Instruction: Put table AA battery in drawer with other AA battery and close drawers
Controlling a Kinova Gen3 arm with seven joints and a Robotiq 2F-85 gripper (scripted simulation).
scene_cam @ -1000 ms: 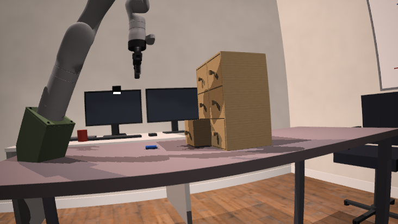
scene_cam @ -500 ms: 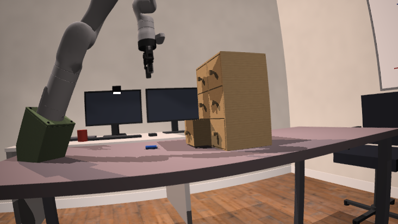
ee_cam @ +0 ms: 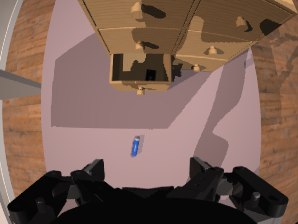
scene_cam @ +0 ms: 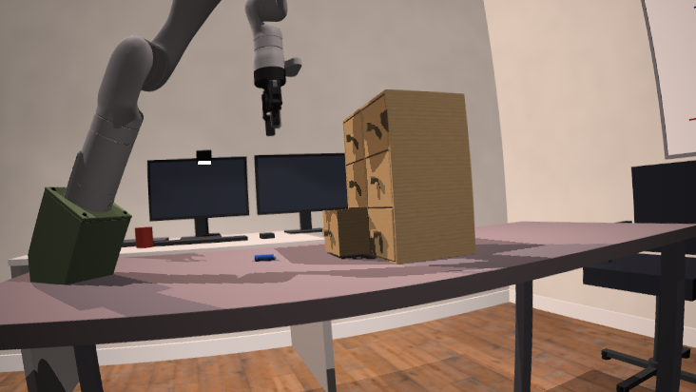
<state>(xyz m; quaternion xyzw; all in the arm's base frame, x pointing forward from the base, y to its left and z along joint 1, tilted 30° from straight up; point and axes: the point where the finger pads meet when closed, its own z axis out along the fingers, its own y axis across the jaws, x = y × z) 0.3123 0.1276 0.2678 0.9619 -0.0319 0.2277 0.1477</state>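
Note:
A small blue AA battery (scene_cam: 264,257) lies on the table in front of the chest; it also shows in the wrist view (ee_cam: 136,145). The cardboard-brown chest (scene_cam: 409,177) has six drawers in two columns. Its bottom left drawer (scene_cam: 346,232) is pulled partly out; in the wrist view this open drawer (ee_cam: 143,72) shows a dark inside, and I cannot make out its contents. My gripper (scene_cam: 270,121) hangs high above the table, over the battery, pointing down. Its fingers stand wide open with nothing between them.
The arm's green base (scene_cam: 75,236) stands at the table's left end. Two dark monitors (scene_cam: 245,187), a keyboard and a red cup (scene_cam: 144,237) stand on a desk behind. A black chair (scene_cam: 652,263) is at the right.

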